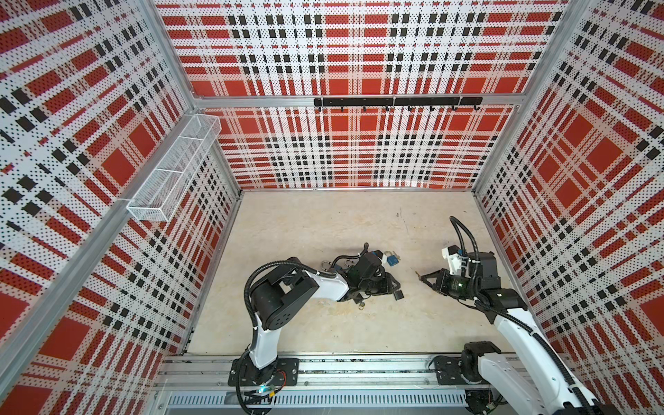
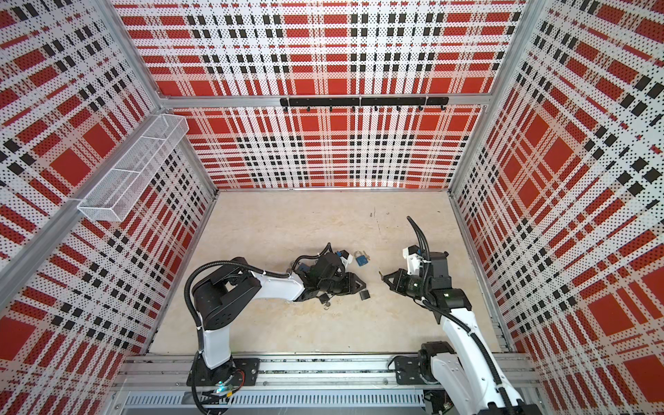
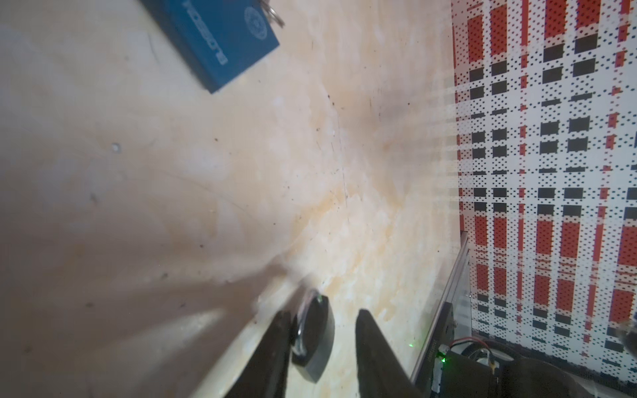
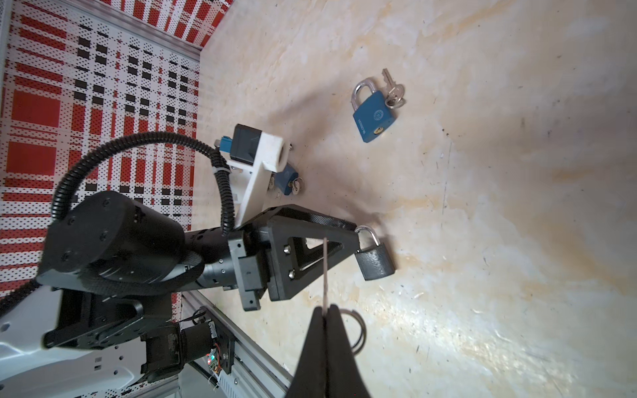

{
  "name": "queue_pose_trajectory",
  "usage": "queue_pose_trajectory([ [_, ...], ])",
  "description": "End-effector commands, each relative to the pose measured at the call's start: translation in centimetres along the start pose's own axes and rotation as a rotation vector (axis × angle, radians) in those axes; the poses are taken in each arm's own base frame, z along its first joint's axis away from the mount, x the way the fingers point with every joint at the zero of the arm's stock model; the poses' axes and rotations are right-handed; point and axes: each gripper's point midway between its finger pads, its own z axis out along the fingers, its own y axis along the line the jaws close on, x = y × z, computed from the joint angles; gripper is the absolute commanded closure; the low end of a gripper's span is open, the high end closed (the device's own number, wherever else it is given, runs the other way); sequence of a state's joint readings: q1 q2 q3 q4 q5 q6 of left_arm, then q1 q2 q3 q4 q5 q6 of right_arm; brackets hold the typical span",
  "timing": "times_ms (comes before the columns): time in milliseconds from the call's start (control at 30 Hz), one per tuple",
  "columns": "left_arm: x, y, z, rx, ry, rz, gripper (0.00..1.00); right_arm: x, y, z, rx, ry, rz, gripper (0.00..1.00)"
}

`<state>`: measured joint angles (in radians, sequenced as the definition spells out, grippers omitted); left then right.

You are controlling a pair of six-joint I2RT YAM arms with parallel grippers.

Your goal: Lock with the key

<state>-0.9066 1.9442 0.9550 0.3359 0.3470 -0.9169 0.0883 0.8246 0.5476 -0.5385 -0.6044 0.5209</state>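
Remote station, entry at this moment.

Table (image 1: 323, 222) (image 2: 287, 222): beige, mottled, scuffed.

Left arm (image 1: 325, 287) (image 2: 276, 285): base at the front edge, elbow folded, forearm low and stretched toward the middle of the table.

Right arm (image 1: 513, 316) (image 2: 461, 323): base near the front right corner, forearm rising, wrist bent so the tool points across toward the left arm.

Left gripper (image 3: 324, 313) (image 1: 386, 285): I read the jaws as apart. The dark grey padlock (image 3: 315, 339) (image 4: 375, 263) (image 1: 397, 295) (image 2: 364, 294) sits between the fingers, against one finger (image 3: 275, 344), with a clear gap to the opposite one. It is not clamped.

Dark grey padlock: squat body with a textured finish and a bright steel shackle (image 4: 368, 234). It sits about mid-table, somewhat nearer the front edge. I cannot tell whether the shackle is latched.

Blue padlock (image 4: 374, 117) (image 1: 392, 259) (image 2: 361, 259) (image 3: 224, 41): lying flat, just back of the left gripper, with keys (image 4: 393, 93) touching its shackle end. A second blue padlock (image 4: 287, 179) is partly hidden behind the left wrist camera mount.

Right gripper (image 4: 325, 308) (image 1: 422, 277) (image 2: 385, 277): jaws pressed together on the key (image 4: 325, 268) (image 1: 417, 274) (image 2: 381, 275). The blade sticks out past the fingertips, edge-on in the right wrist view, aimed toward the dark grey padlock but apart from it.

Key ring (image 4: 358, 327): hanging beside the fingers.
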Motion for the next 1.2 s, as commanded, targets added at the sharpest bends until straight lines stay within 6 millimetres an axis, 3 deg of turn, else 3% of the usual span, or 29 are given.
queue_pose_trajectory([
  [0,-1.5,-1.0,-0.7,-0.006,-0.06,0.017,0.64,0.1,-0.7,0.5,0.008,-0.018,0.009,1.0],
  [300,-3.3,-0.4,-4.0,-0.087,-0.151,0.021,0.63,2.5,-1.4,4.0,0.05,0.016,0.001,1.0],
  [733,-7.0,-2.1,-12.5,-0.1,-0.332,0.068,0.62,2.3,-4.0,6.7,0.089,-0.061,0.068,1.0],
  [1167,-7.5,-0.2,-16.1,-0.128,-0.4,0.029,0.62,2.9,-4.7,9.4,0.093,-0.013,0.082,1.0],
])
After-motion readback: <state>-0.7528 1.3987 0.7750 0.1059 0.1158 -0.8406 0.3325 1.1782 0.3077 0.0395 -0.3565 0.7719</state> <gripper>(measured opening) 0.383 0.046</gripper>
